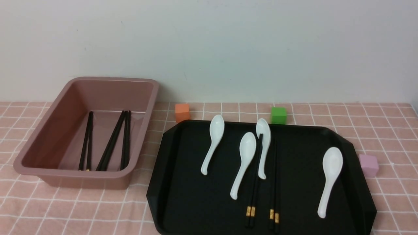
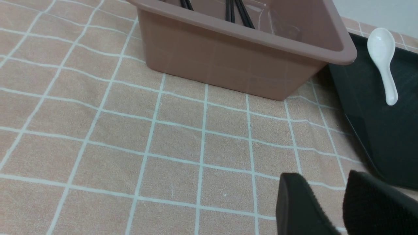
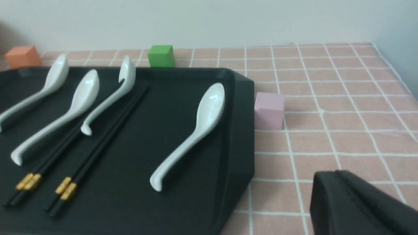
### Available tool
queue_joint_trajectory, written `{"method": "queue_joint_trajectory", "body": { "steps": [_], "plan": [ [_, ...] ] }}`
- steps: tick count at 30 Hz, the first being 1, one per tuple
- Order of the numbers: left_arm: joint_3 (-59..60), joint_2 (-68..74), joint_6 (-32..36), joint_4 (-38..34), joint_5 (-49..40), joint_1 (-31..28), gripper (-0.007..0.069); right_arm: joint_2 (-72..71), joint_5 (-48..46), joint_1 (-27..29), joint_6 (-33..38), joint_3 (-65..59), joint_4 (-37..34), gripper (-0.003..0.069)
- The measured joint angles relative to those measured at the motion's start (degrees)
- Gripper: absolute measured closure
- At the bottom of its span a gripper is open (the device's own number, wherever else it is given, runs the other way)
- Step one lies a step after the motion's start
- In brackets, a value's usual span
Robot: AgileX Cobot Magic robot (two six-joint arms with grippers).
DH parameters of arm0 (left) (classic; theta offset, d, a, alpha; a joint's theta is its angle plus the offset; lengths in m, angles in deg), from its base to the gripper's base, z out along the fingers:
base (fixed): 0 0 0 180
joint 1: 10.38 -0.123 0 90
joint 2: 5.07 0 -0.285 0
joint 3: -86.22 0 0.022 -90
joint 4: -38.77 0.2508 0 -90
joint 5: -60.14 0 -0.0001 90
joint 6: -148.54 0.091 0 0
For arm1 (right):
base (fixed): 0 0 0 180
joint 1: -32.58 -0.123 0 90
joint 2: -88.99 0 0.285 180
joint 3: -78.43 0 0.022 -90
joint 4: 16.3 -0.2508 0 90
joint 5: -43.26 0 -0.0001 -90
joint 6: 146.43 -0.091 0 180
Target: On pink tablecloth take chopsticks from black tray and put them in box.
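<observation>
Two chopstick pairs [image 1: 261, 182] lie on the black tray [image 1: 183, 202], one tucked against a white spoon [image 1: 264, 147]: a grab may drag it. Left tool [image 2: 329, 209] released; right tool [image 3: 356, 205] unclear.

Pink tablecloth [image 1: 375, 124]: pink, gridded with thin white lines. Box [image 1: 49, 176]: dusty mauve throughout. Black tray [image 1: 196, 209]: matte black. Chopsticks [image 1: 256, 182]: black, each with a gold band near the thick end. Spoons [image 1: 329, 179]: plain white. Cubes: orange [image 1: 182, 112] at 11 o'clock of the tray, green [image 1: 278, 115] at 12 o'clock, pale lilac [image 1: 369, 165] at 3 o'clock. Wall [image 1: 228, 42]: off-white.
</observation>
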Motion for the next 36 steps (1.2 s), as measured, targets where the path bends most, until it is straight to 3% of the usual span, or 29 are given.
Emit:
{"method": "queue_joint_trajectory", "body": {
  "steps": [12,21,36],
  "plan": [
    [0.0,0.0,0.0,0.0,0.0,0.0,0.0387,0.0,-1.8,-2.1,1.5,0.0,-1.4,0.0662],
    [0.0,0.0,0.0,0.0,0.0,0.0,0.0387,0.0,-4.7,-2.1,18.4,0.5,-13.1,0.0662],
    [0.0,0.0,0.0,0.0,0.0,0.0,0.0387,0.0,-5.1,-2.1,19.5,0.5,-14.0,0.0659]
  ]
}}
